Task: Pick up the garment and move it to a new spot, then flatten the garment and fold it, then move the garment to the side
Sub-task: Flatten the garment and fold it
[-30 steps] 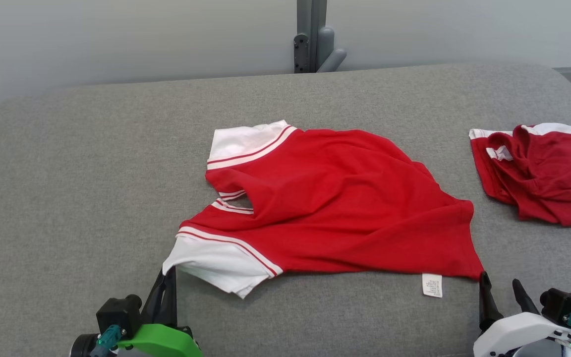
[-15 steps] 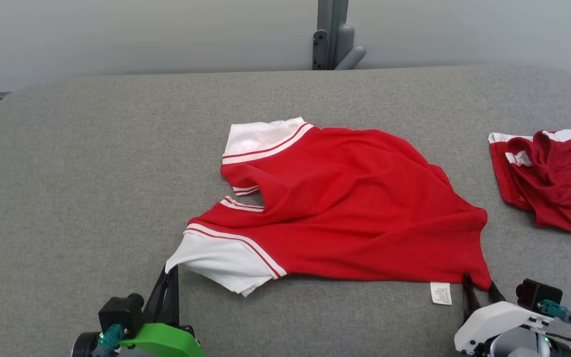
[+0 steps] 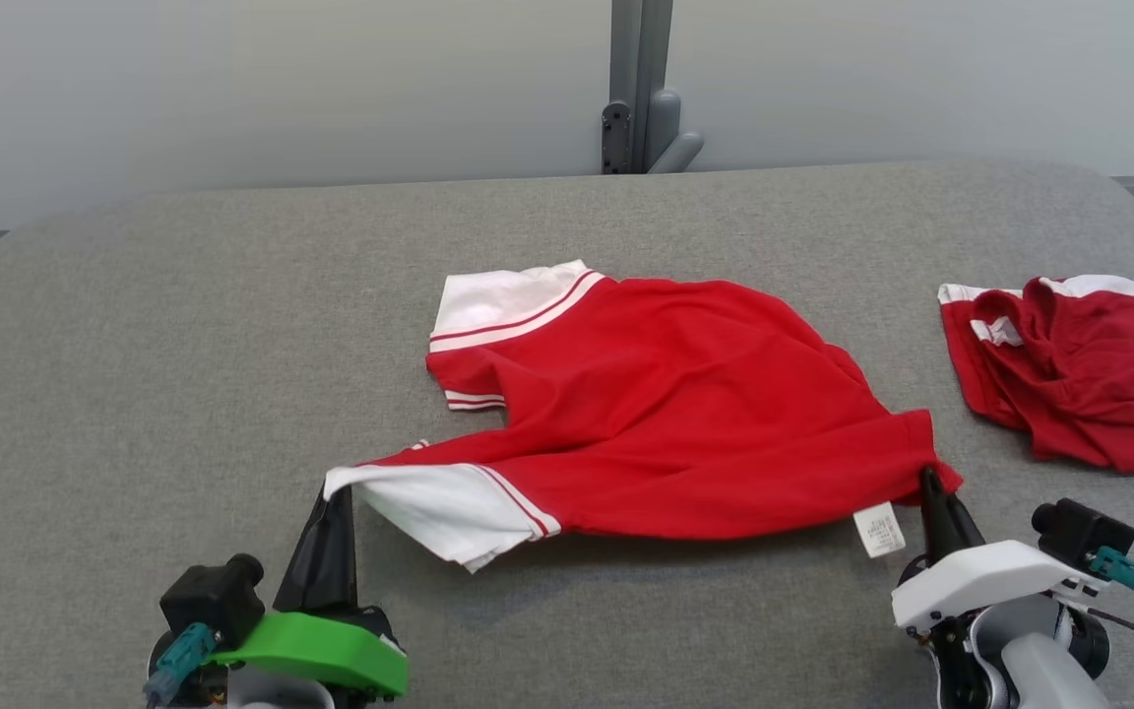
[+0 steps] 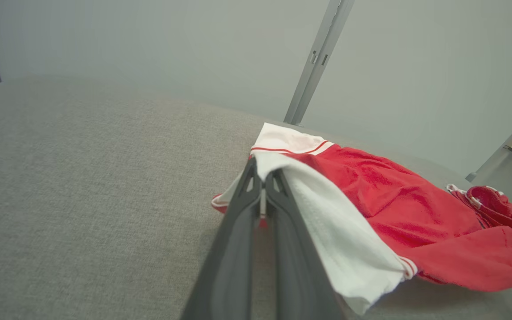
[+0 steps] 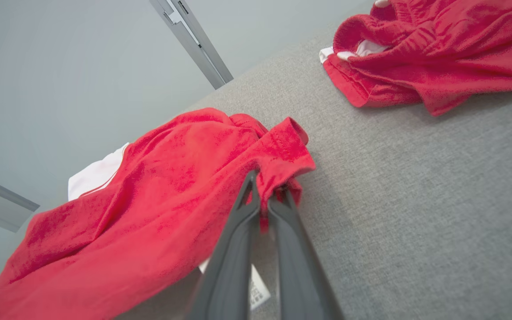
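Head view: the left gripper (image 3: 336, 497) and the right gripper (image 3: 929, 483) each pinch the red shirt (image 3: 685, 414) on the grey table (image 3: 183, 345).

The red shirt lies spread out, straight in front of the grey pole (image 3: 638, 89) at the back of the table. The left gripper is closed tight on the edge of the white sleeve (image 3: 439, 502), nearer than the pole and to its left. The right gripper is closed tight on the red bottom corner, nearer than the pole and to its right. Both pinched bits are lifted a little off the table. A small white label (image 3: 880, 532) hangs from the hem just beside the right gripper. Its writing is too small to read. A crumpled red cloth (image 3: 1079, 374) lies further right of the pole, apart from the shirt.
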